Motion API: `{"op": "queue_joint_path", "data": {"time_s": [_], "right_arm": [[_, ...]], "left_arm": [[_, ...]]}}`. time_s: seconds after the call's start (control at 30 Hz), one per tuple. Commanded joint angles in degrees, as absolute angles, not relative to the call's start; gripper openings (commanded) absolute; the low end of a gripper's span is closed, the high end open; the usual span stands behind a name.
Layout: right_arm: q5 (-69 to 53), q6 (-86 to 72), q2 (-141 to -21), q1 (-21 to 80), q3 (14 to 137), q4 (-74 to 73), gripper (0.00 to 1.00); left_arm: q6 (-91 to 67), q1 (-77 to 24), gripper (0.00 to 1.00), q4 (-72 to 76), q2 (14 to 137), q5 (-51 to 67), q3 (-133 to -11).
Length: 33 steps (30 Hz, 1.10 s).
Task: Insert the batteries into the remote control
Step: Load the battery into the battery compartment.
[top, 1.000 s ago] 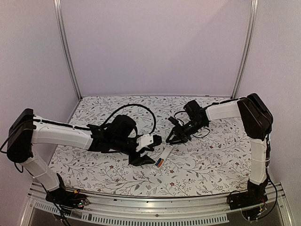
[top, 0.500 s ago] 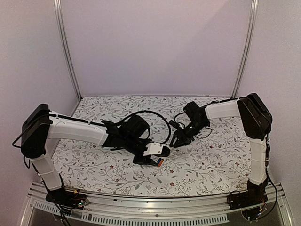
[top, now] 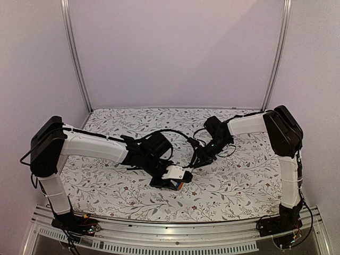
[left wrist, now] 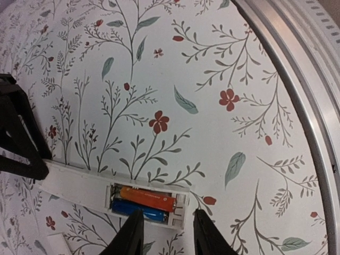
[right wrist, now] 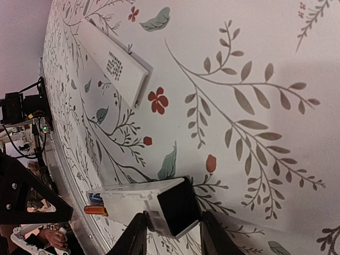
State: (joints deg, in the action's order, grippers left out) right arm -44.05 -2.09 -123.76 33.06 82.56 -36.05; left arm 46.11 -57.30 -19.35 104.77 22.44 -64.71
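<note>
The white remote control (left wrist: 79,185) lies flat on the floral table, and part of it shows in the top view (top: 189,171). Its open recess holds the orange-red battery (left wrist: 146,198) and the blue battery (left wrist: 139,211) side by side. My left gripper (left wrist: 169,236) is open, with its fingers astride the remote's battery end, just above it. My right gripper (right wrist: 173,234) sits at the remote's other end (right wrist: 178,208), with a finger close against each side. From there both batteries (right wrist: 95,204) show at the far end.
A flat white cover with a grid of small dots lies loose on the table beyond the remote. The metal rail of the table's front edge (left wrist: 297,69) runs close by. Both arms meet near the table's middle (top: 183,170).
My left gripper has swung right and down onto the remote's battery end. My right gripper has moved slightly down at the remote's other end.
</note>
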Motion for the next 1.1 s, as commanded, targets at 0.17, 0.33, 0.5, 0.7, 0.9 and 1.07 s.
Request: {"op": "queue_joint_path", "data": {"time_s": [0.17,0.33,0.5,0.7,0.9,1.07], "right_arm": [[-43.28,-1.48,-125.25,33.5,83.89,-37.06,0.34],[-43.44,-1.33,-125.24,33.51,84.02,-37.15,0.34],[-43.51,-1.38,-125.33,33.49,84.11,-37.2,0.34],[-43.92,-1.32,-125.43,33.57,84.11,-37.38,0.34],[-44.03,-1.2,-125.43,33.51,84.07,-37.43,0.34],[-44.03,-1.14,-125.5,33.5,84.16,-37.49,0.33]], "left_arm": [[47.76,-58.84,0.3,-20.74,107.33,23.63,-67.2],[47.65,-59.28,0.29,-20.73,108.38,23.8,-67.56],[47.58,-59.33,0.26,-20.72,109.44,23.71,-67.89],[47.67,-59.33,0.23,-21.11,110.25,23.74,-68.28],[48.19,-59.34,0.24,-21.06,109.86,22.85,-68.07],[48.52,-59.33,0.29,-20.73,107.23,22.17,-67.26]]}}
